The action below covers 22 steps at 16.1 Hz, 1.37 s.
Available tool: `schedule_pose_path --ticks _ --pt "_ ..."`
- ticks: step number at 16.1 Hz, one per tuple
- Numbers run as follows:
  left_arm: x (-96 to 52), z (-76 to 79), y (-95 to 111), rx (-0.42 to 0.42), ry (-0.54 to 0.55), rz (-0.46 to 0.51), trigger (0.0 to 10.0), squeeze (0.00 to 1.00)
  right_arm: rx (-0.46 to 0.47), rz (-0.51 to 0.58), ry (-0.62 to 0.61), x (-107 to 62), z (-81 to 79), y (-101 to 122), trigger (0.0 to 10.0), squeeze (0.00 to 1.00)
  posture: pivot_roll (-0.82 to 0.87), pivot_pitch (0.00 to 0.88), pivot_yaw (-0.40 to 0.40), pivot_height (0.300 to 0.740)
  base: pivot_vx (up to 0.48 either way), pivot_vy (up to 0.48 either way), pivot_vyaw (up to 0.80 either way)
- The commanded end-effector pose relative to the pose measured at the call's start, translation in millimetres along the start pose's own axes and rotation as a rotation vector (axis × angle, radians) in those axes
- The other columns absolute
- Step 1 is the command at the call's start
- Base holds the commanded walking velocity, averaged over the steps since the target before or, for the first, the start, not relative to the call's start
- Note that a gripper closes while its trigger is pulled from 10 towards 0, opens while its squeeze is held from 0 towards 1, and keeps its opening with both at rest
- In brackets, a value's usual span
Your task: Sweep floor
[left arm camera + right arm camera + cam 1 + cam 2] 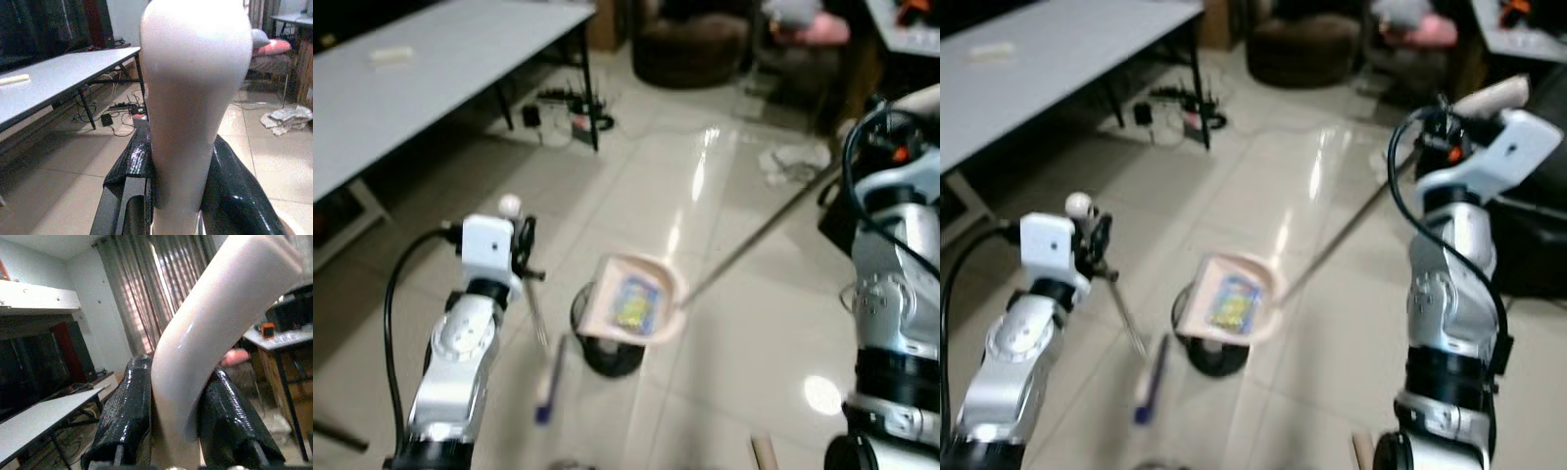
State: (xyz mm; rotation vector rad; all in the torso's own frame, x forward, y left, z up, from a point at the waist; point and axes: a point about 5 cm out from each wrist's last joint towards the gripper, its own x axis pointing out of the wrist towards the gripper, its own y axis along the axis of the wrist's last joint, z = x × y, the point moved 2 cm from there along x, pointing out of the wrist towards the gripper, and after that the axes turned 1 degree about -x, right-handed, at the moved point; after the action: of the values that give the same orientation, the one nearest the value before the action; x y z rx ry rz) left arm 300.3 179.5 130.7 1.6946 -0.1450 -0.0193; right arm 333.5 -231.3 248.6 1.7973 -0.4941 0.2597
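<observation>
Left gripper (195, 196) clamping broom handle (195, 98), dustpan (634, 299) sticker illegible

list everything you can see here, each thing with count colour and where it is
dustpan: 1, pale pink, held over the floor in the middle, colourful sticker inside
dustpan handle: 1, long thin metal, running up to the right arm
broom handle: 1, white, gripped between the left fingers
bin: 1, black, on the floor under the dustpan
table: 1, grey top with black legs, far left
power strip and cables: dark, on the floor under the table
armchair: 1, dark brown, at the back
crumpled cloth: 1, pale, on the floor at right
left gripper: shut on the broom handle
right gripper: shut on a white curved grip
</observation>
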Motion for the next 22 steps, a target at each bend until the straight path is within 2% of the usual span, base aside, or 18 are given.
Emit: schedule_pose_path --ticks 1,5,10,14,19,21,22 --pt "0.5 -6.9 8 0.045 0.009 0.028 10.0 0.00 0.047 0.061 0.051 3.6 -15.3 8 10.0 0.00 0.02 0.040 0.036 0.740 0.345 0.000 0.00" --pt "0.6 -6.8 5 0.055 0.012 0.015 10.0 0.00 -0.002 0.097 0.082 5.2 -15.7 8 10.0 0.00 0.02 0.048 0.034 0.740 0.303 0.000 0.00" --pt "-0.4 -5.2 4 0.058 0.014 0.010 10.0 0.00 -0.019 0.146 0.123 7.2 -17.4 7 10.0 0.00 0.02 0.055 0.034 0.740 0.000 0.000 0.00" --pt "-0.9 -4.6 4 0.057 0.014 0.010 10.0 0.00 -0.098 0.158 0.213 9.6 -27.0 -2 10.0 0.00 0.03 0.058 0.032 0.740 0.000 0.000 0.00" --pt "-0.2 -4.0 4 0.058 0.009 0.010 10.0 0.00 -0.114 0.225 0.330 20.4 -53.2 -7 10.0 0.00 0.03 0.060 0.036 0.740 0.000 0.000 0.00" --pt "0.0 -4.6 4 0.061 0.010 0.009 10.0 0.00 -0.150 0.218 0.435 20.3 -74.8 -15 10.0 0.00 0.03 0.061 0.033 0.740 0.000 0.000 0.00" --pt "0.0 -4.7 4 0.061 0.010 0.009 10.0 0.00 -0.165 0.222 0.461 19.5 -79.7 -17 10.0 0.00 0.04 0.062 0.030 0.740 0.000 0.000 0.00"
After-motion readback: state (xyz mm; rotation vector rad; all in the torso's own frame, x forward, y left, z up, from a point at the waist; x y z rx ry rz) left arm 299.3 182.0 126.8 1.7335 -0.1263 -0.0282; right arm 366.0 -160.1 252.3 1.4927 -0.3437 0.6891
